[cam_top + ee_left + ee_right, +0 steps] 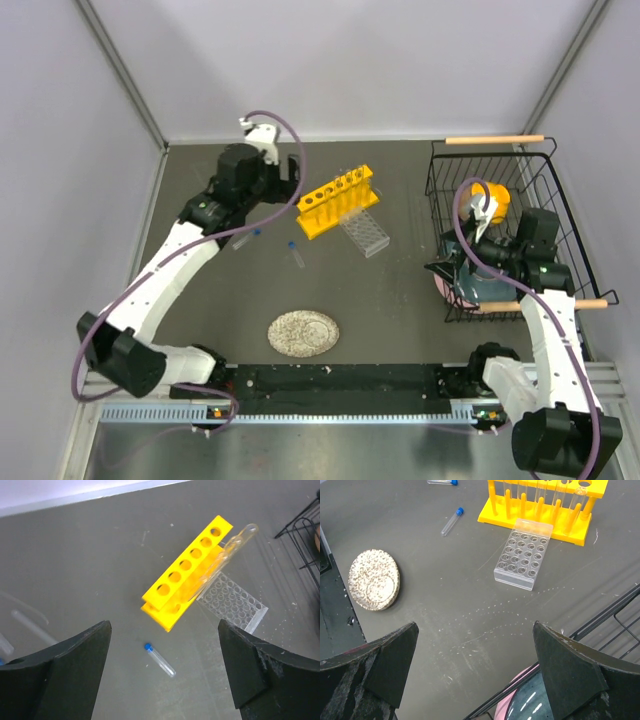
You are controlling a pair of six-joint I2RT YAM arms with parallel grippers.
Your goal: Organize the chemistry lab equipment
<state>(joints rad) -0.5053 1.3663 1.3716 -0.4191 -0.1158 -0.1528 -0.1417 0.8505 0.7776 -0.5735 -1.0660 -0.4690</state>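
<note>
Yellow 6-hole rack (338,200) beside outstretched left arm (175,258) (jaws wide).

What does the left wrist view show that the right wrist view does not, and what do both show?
Only the left wrist view: the left end effector, open, and a faint clear tube lying at the far left. Only the right wrist view: the right end effector, open, the speckled plate and a pink and teal bowl at the bottom edge. Both: the yellow rack with a glass tube in it, the clear gridded rack beside it, and a loose blue-capped vial.
</note>
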